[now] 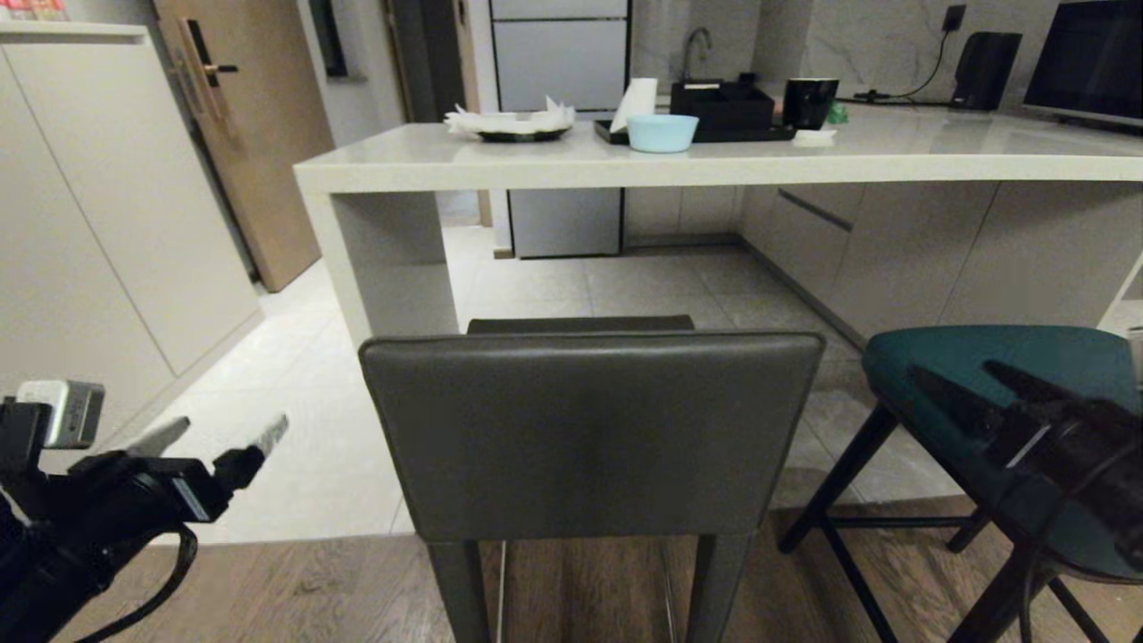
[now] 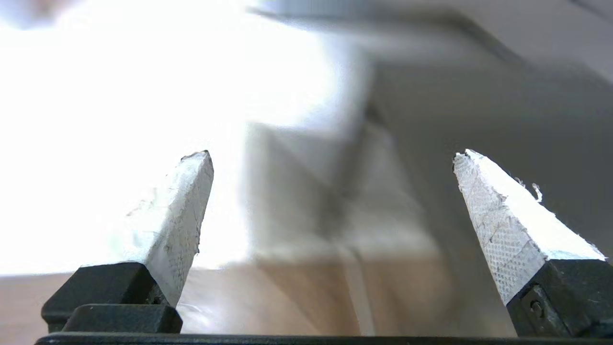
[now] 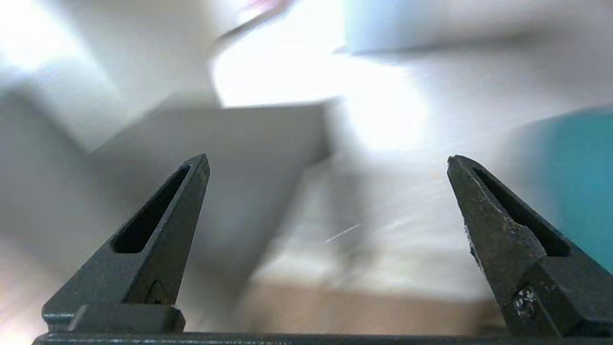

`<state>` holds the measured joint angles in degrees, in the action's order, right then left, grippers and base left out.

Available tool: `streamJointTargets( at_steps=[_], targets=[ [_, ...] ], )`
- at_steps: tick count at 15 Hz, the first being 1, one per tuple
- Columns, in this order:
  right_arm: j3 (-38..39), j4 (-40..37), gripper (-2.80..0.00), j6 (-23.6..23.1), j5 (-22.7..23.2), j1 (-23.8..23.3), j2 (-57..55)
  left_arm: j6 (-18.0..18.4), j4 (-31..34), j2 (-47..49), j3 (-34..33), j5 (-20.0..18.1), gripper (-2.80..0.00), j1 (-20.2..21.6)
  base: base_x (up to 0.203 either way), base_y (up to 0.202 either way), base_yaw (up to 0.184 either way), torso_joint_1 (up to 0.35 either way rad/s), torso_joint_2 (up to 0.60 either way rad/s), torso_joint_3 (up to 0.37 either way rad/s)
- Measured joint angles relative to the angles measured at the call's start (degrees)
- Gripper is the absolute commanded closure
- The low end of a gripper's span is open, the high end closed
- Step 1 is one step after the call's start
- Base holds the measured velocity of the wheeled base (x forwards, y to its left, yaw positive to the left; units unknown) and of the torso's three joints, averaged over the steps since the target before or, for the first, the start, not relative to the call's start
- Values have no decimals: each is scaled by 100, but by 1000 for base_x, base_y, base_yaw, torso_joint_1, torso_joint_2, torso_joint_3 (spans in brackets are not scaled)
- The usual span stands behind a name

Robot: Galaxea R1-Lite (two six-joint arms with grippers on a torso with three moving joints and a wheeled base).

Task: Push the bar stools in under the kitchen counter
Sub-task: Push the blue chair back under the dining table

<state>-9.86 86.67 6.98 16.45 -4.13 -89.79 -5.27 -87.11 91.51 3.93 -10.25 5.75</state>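
- Head view: the dark grey-brown leather bar stool with the flat rectangular back (image 1: 589,429) stands dead centre, its back toward the camera, on the near side of the long pale off-white stone kitchen counter (image 1: 714,161) and not tucked under it.
- The left gripper (image 1: 219,438), low on the left, has its two pale-tipped fingers spread apart and empty; the grey-brown stool is just beyond its tips toward the middle, not touching.
- The right gripper (image 1: 964,384) comes in from the right edge, dark fingers parted, nothing between them. It hangs in front of the teal leather bar stool with black legs (image 1: 991,366); whether it touches the seat, I cannot tell.
- On the worktop, well ahead of both grippers: a pale blue bowl (image 1: 662,132), a black tray (image 1: 705,134) and a black mug (image 1: 809,102).
- Left wrist view: white-padded fingers (image 2: 187,211) stand wide open, blurred grey shapes and wood floor beyond them.
- Right wrist view: dark fingers (image 3: 498,225) wide open as well, gripping nothing. A teal patch of the stool (image 3: 574,182) sits just outside one finger, and a blurred grey block lies ahead between the tips.
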Motion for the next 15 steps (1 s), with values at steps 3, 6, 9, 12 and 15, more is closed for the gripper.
streamJointTargets(
  at_steps=[3,6,9,12,15],
  targets=[
    [-299,-810,-280,-564,-1375,0,709,-18,68,-482,287,1058,-280,-63,0,0,0,0,0,0],
    [-986,-2880,-280,-677,-1666,6,1962,-45,1318,-1558,574,1082,-280,-91,0,0,0,0,0,0],
    [-1992,-5479,-280,-699,-1729,96,3264,-293,3722,-2989,1411,1077,-280,-248,0,0,0,0,0,0],
    [-2296,-7098,-280,-955,-1776,155,4405,-350,6074,-4509,1943,1079,-280,-620,0,0,0,0,0,0],
    [-2356,-8327,-280,-1077,-1761,168,5586,-99,7290,-5873,1834,1088,-280,-794,0,0,0,0,0,0]
  ],
)
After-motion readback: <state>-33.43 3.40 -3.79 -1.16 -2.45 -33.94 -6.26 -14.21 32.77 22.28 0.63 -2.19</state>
